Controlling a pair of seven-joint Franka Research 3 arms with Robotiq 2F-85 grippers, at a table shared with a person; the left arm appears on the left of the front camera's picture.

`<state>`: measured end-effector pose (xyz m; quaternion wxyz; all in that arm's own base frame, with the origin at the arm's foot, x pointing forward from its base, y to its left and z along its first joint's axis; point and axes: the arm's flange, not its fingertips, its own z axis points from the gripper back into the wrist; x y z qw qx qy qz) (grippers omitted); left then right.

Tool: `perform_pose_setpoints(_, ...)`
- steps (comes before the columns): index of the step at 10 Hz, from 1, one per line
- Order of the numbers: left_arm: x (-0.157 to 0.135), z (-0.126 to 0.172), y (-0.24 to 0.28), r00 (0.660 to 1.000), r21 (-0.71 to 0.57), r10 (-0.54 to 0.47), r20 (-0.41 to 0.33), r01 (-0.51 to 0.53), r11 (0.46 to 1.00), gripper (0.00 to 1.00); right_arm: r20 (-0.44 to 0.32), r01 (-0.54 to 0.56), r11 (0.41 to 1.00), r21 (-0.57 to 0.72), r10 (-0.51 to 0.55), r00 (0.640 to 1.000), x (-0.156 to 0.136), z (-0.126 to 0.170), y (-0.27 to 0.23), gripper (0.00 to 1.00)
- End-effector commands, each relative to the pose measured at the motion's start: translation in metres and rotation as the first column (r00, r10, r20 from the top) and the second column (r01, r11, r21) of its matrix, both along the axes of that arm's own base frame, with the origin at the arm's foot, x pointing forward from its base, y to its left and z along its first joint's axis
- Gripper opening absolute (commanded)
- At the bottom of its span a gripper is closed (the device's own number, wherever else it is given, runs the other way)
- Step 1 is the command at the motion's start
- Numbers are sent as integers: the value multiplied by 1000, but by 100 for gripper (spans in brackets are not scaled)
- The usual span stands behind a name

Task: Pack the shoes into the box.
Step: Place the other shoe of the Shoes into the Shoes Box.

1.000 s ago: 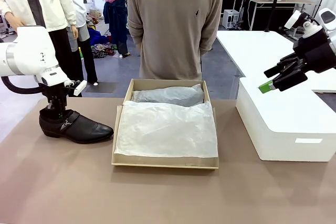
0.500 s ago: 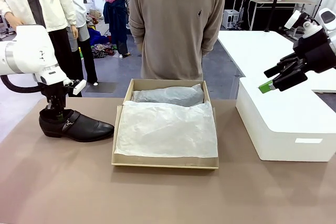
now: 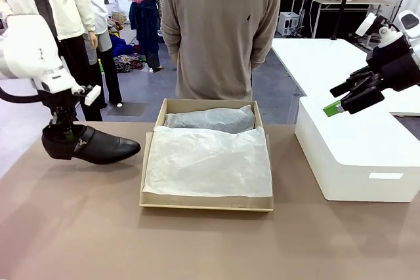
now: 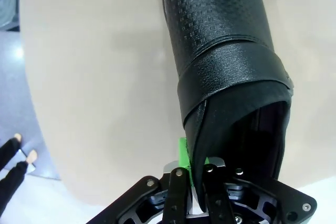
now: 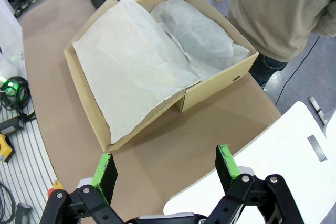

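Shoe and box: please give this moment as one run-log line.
left claw: shut on shoe heel rim | right claw: open, over white block | box: open, tissue-lined

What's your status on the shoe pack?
Left gripper shut on heel rim of glossy black leather shoe, left of tan cardboard shoebox. Right gripper open by smooth white block. White tissue paper lies across shoebox opening.

A glossy black shoe (image 3: 92, 145) with a buckled side strap is held just above the left of the desk (image 3: 197, 247), toe pointing right. The left hand (image 3: 65, 134) pinches its heel collar. The tan box (image 3: 207, 202) lies open mid-desk, lined with white tissue (image 3: 207, 162). A wrapped bundle (image 3: 210, 120) fills its far end.
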<state>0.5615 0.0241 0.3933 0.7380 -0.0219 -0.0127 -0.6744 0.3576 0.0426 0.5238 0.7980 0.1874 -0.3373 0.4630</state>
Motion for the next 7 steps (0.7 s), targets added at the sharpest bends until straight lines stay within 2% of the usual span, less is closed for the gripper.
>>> perform_pose_setpoints(1, 5, 39, 3, 997, -1, 73, 10, -73, 997, 0, 21, -25, 999, 26, 25, 999, 3, -1, -1, 100)
perform_pose_setpoints(3, 15, 70, 1, 990, -6, 138, -6, -138, 990, 0, 21, -25, 999, 26, 25, 999, 3, -1, -1, 100)
perform_pose_setpoints(6, 9, 108, -15, 940, -30, 341, -2, -341, 940, 0, 21, -25, 999, 26, 25, 999, 3, -1, -1, 100)
perform_pose_setpoints(7, 2, 116, -17, 909, -51, 415, -28, -416, 908, 0, 21, -25, 999, 26, 25, 999, 3, -1, -1, 100)
